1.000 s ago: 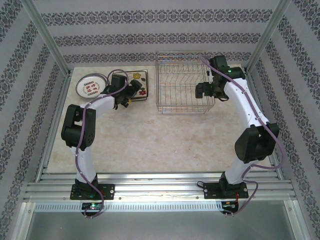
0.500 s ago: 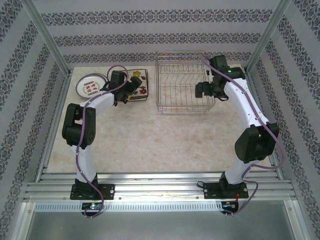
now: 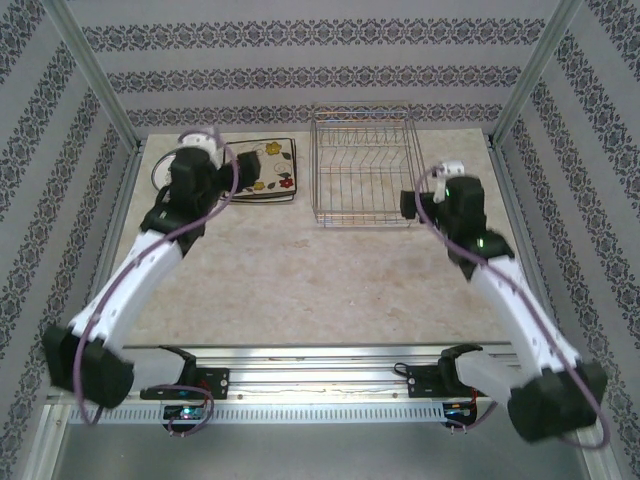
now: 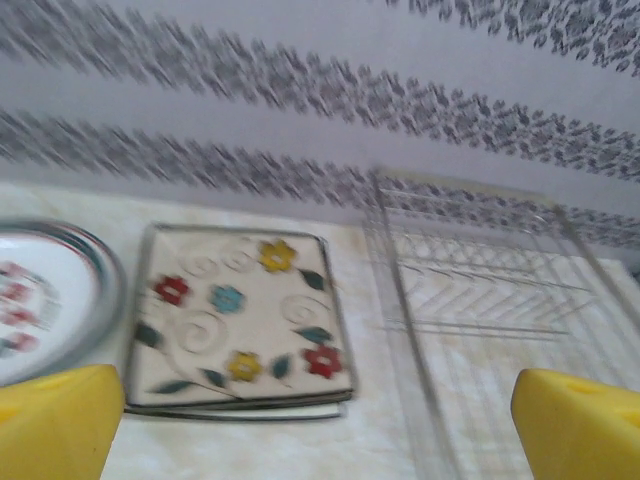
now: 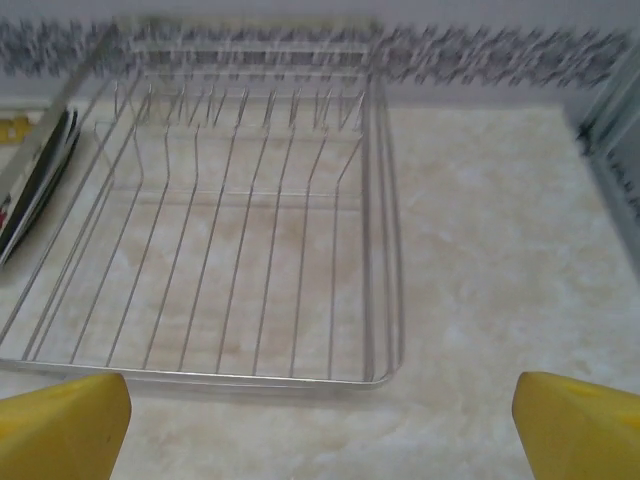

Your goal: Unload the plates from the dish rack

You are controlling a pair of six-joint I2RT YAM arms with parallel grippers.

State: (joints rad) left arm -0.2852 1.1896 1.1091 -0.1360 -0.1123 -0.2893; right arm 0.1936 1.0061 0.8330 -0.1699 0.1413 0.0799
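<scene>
Since the rack (image 5: 385, 250) is seen empty, the plates (image 4: 238, 330) are judged stiff, slick, breakable, best pinched at a rim; left gripper (image 4: 320, 425) and right gripper (image 5: 322, 425) are spread.

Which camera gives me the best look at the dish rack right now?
Right wrist: the dish rack is close, sharp and nearly whole. Top external shows it small and far; left wrist catches it blurred at the right.
</scene>
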